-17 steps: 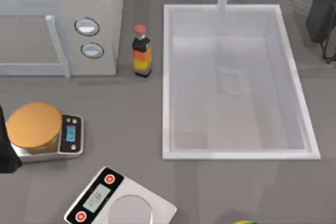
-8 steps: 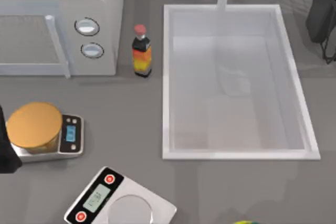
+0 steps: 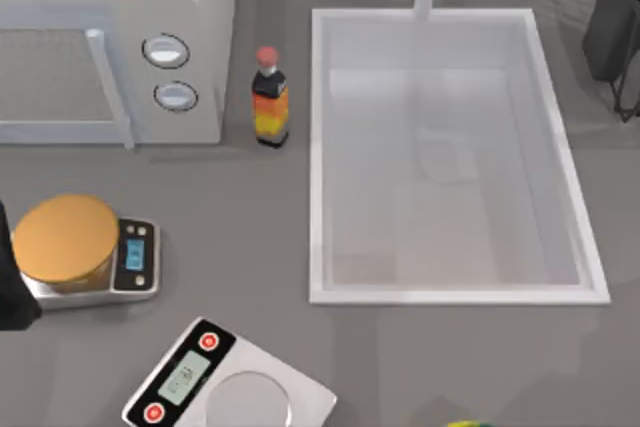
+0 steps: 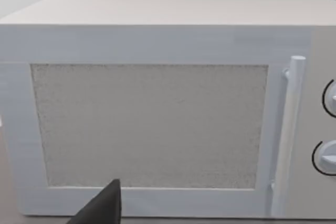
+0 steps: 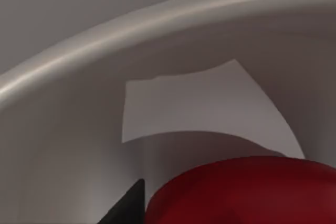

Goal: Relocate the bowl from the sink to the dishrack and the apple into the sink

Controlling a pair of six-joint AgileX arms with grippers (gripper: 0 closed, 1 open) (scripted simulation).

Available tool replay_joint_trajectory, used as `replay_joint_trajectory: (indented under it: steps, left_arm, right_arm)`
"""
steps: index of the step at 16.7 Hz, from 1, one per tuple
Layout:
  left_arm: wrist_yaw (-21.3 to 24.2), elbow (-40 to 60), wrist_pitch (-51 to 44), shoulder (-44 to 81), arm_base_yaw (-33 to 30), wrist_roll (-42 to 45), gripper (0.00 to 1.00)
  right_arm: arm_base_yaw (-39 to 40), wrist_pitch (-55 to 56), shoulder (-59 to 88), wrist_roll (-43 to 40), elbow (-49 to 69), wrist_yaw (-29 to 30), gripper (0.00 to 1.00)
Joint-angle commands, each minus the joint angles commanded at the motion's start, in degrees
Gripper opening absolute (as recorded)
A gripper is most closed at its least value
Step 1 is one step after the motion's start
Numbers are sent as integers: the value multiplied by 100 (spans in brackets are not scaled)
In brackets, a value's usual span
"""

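Our right wrist view showed the apple (image 5: 247, 192) close up against a pale curved rim; a dark fingertip (image 5: 128, 205) sat beside it, but we could not tell that claw's state. The sink (image 3: 318, 147) sat right of a bottle (image 3: 269, 99) and microwave (image 3: 115, 47). Our left arm (image 3: 12, 287) rested at the left edge, its claw's state unclear

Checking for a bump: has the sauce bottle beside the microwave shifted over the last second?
No. The bottle stands in the same spot between the microwave and the sink rim.

Even, soft overhead light, faint shadows inside the sink (image 3: 318, 157); mild haze.
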Motion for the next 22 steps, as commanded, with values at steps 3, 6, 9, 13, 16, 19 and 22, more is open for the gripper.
replay_joint_trajectory:
  steps: [3,6,9,13,16,19,22]
  left_arm:
    - [0,0,0,0,0,0,100]
    - [0,0,0,0,0,0,100]
    - [0,0,0,0,0,0,100]
    - [0,0,0,0,0,0,100]
    - [0,0,0,0,0,0,100]
    - [0,0,0,0,0,0,100]
    - [0,0,0,0,0,0,100]
  right_arm:
    - [0,36,19,0,-21,0,100]
    - [0,36,19,0,-21,0,85]
    - [0,36,19,0,-21,0,62]
    - [0,36,19,0,-21,0,32]
    - [0,36,19,0,-21,0,10]
    - [0,36,19,0,-21,0,0]
    - [0,36,19,0,-21,0,0]
